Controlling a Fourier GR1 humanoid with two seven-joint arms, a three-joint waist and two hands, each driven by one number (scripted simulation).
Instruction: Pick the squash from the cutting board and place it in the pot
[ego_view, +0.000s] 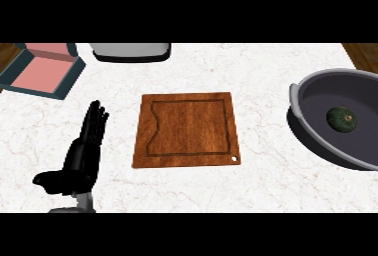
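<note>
The squash (342, 120), dark green and round, lies inside the pot (310, 132) at the right edge of the counter (258, 65), resting on the pot's floor. The board (187, 131) sits bare in the middle, well apart from the pot, with nothing on it.

Only the left hand (77, 160) shows, lower left, beside the board but not touching it. Its fingers (94, 120) are straight and point up the view, holding nothing; it reads as resting. The right hand is out of view, so its state can't be told.

Judging by how things lie, the placing step looks done: squash in pot, board clear. What remains, if anything, is just for the arms to settle away from the pot; no further grasp seems called for.

At the far edge sit a teal box (40, 70) with a pink inside, upper left, and a grey container (131, 51) next to it
</note>
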